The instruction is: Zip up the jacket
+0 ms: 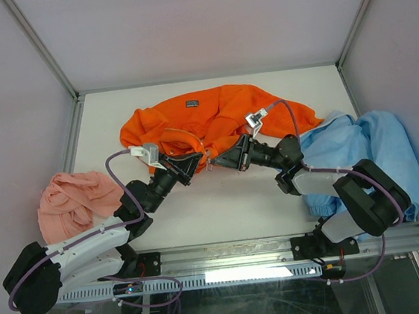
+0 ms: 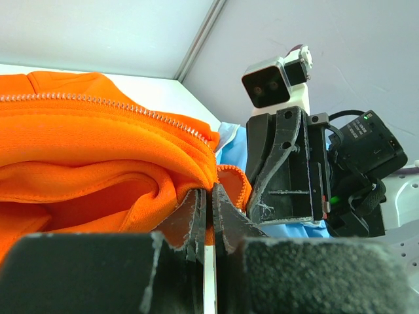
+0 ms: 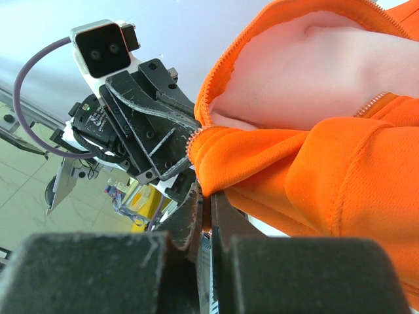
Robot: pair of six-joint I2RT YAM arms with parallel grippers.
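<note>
We see the orange jacket (image 1: 213, 115) mid-table, toward the far side, zipper (image 2: 98, 101) open. Left gripper (image 1: 203, 165) and right gripper (image 1: 217, 161) pinch its near hem, tips nearly meeting. We judge that the zipper ends need joining next.

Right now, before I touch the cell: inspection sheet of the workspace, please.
Surface: white table, no spills seen.
Job's things: orange jacket crumpled at the middle rear; zipper open, teeth exposed.
Clutter: pink cloth at the left edge; light blue garment bunched at the right.
End effectors: left end effector and right end effector are both shut on the jacket's near edge, tips close together.
Cables: purple cables loop off each wrist; the right one arcs above the jacket.
Surroundings: white walls with metal frame posts; tiled floor with some equipment seen beyond.
</note>
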